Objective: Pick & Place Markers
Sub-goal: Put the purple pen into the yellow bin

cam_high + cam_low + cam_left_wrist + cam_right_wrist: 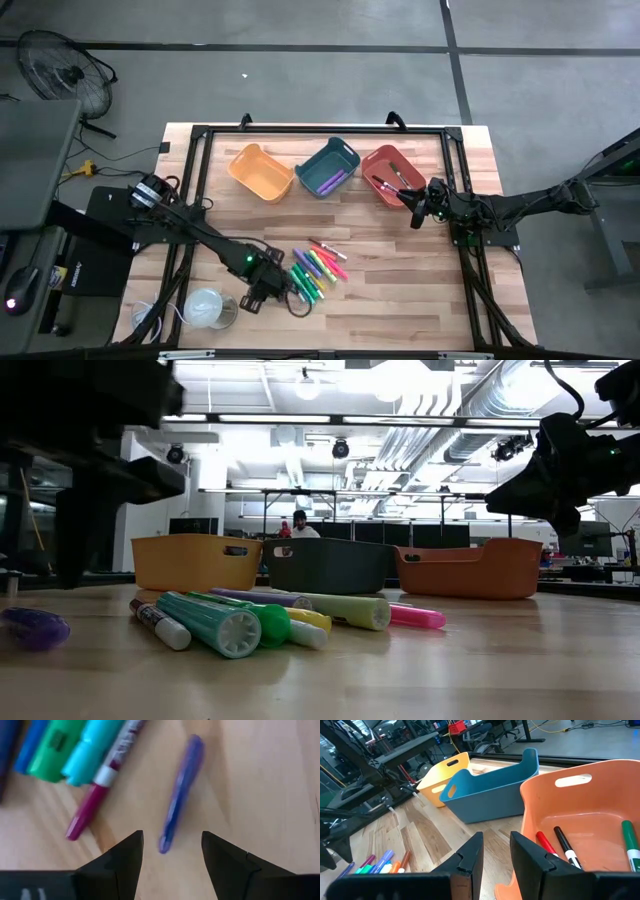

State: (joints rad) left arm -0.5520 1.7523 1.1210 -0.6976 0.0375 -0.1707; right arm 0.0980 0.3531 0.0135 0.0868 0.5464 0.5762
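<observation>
A pile of bright markers (318, 268) lies on the wooden table near its front edge. One purple marker (180, 795) lies apart from the pile, flat on the wood, also visible as the purple marker (35, 628). My left gripper (172, 840) is open just above the table, its fingertips on either side of this marker's near end without touching it. It shows in the high view as left gripper (283, 290). My right gripper (496, 845) is open by a narrow gap and empty, hovering at the red bin's (580, 820) near rim, seen from above as right gripper (415, 207).
Three bins stand in a row at the far side: yellow bin (262, 172), blue bin (328, 168) with two purple markers inside, red bin (390, 175) with red, black and green markers. A white round thing (205, 307) sits by the front left edge.
</observation>
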